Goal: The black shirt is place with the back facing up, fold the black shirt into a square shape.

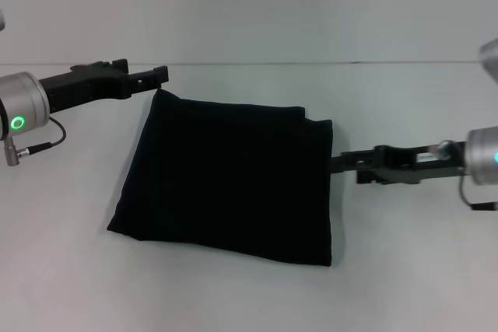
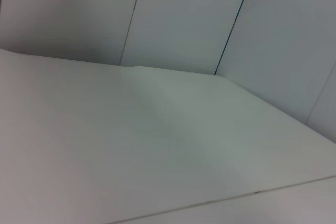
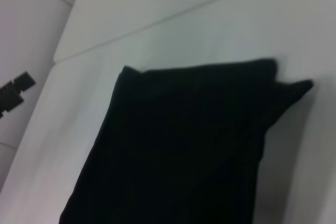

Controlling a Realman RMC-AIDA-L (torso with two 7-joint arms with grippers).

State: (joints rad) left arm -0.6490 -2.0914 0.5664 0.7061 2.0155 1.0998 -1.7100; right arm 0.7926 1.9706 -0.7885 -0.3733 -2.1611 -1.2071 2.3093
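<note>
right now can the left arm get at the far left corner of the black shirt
Probably yes. The left gripper sits just beside the far left corner of the black shirt, with only bare table between them. The right gripper is at the opposite edge.

Looks like a lab or test room: bare white table (image 1: 249, 301), plain panelled white wall (image 2: 184, 19), nothing homely.
</note>
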